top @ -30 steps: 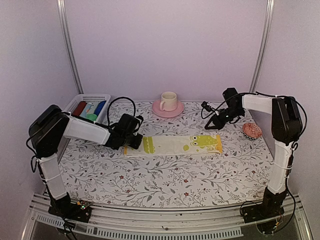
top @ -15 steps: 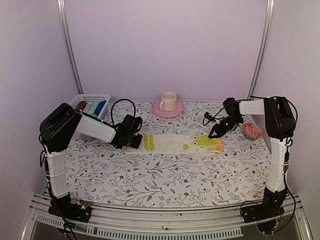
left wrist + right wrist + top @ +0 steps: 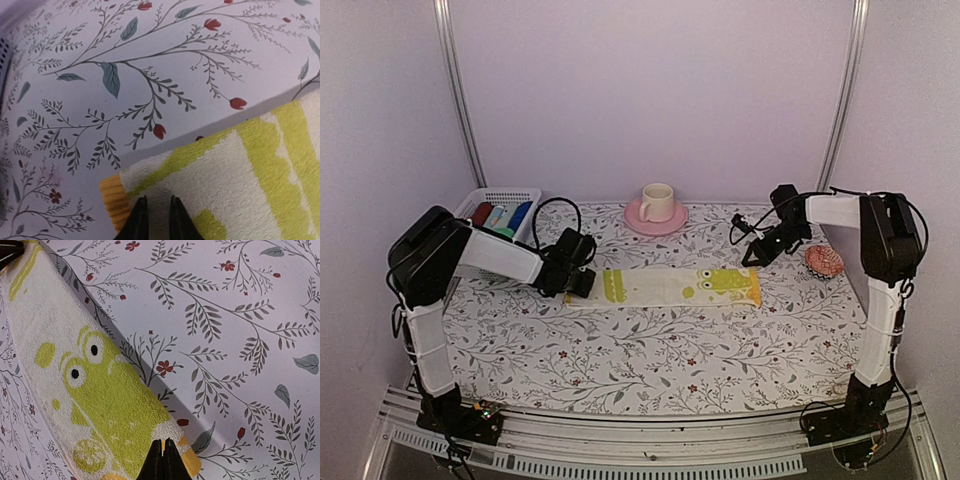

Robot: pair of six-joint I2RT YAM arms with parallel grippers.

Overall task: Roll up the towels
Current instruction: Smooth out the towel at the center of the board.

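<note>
One towel [image 3: 665, 287], pale yellow with green frog prints and orange end hems, lies flat and stretched out across the middle of the table. My left gripper [image 3: 582, 285] is low over its left end. In the left wrist view the left gripper [image 3: 156, 201] has its tips a narrow gap apart just above the towel [image 3: 240, 190], beside the orange hem, with nothing between them. My right gripper [image 3: 749, 261] is at the far right corner. In the right wrist view the right gripper [image 3: 163, 443] is shut, its tips over the towel's [image 3: 100, 390] corner by the hem.
A white basket [image 3: 490, 197] holding dark red, pale blue and deep blue rolls stands at the back left. A pink saucer [image 3: 632, 216] with a cream cup [image 3: 657, 200] sits at the back centre. A small red patterned object [image 3: 824, 261] lies at the right edge.
The left jaws have parted slightly at the towel's left end. The right gripper has come down a little towards the right corner, and the towel has shifted slightly towards the back.
</note>
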